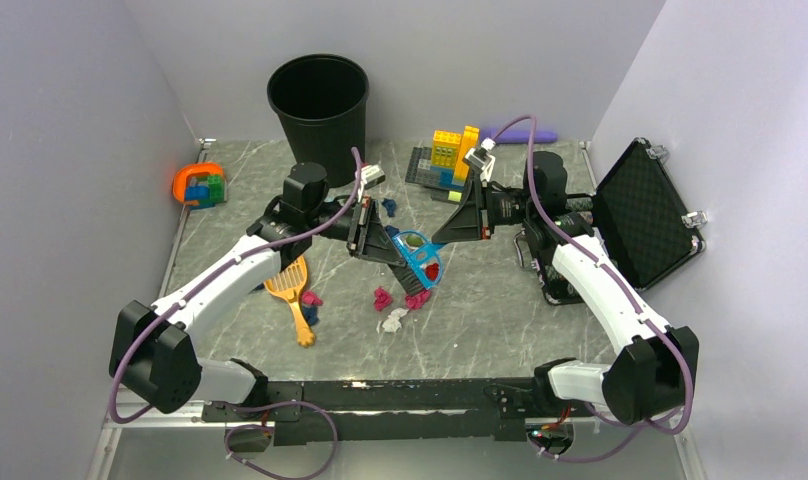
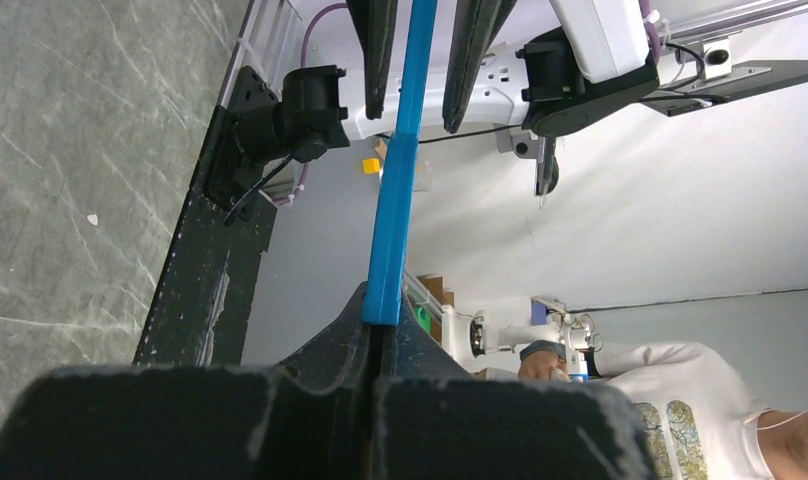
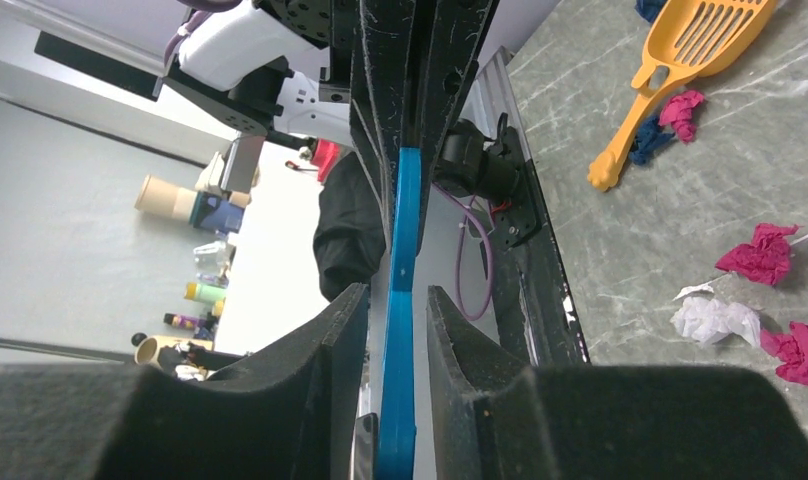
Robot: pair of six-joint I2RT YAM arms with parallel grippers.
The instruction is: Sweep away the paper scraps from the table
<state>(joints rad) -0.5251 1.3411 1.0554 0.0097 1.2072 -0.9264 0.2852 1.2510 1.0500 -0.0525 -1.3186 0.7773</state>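
I am watching the left claw clamping tight on the dark bristles of the blue brush, with its two pads pressing together just short of the blue part. The right claw is facing it from the other side. Its pads are standing apart and straddling the blue handle, with a slim gap showing on at least one side. From above, both claws are meeting over the middle of the table, and the brush is hanging tilted between them. A red patch is showing within its blue part.

The paper scraps are lying loose on the marble below and in front of the brush. A magenta one and a white one are lying close together, with another magenta one just beside them. A pink wad and a navy wad are touching the handle of the yellow scoop, which is lying flat to the left. One more navy wad is resting behind the left claw.

Farther out, the black bin is standing at the back and the toy bricks are sitting to its right. The black case is lying open at the right edge.
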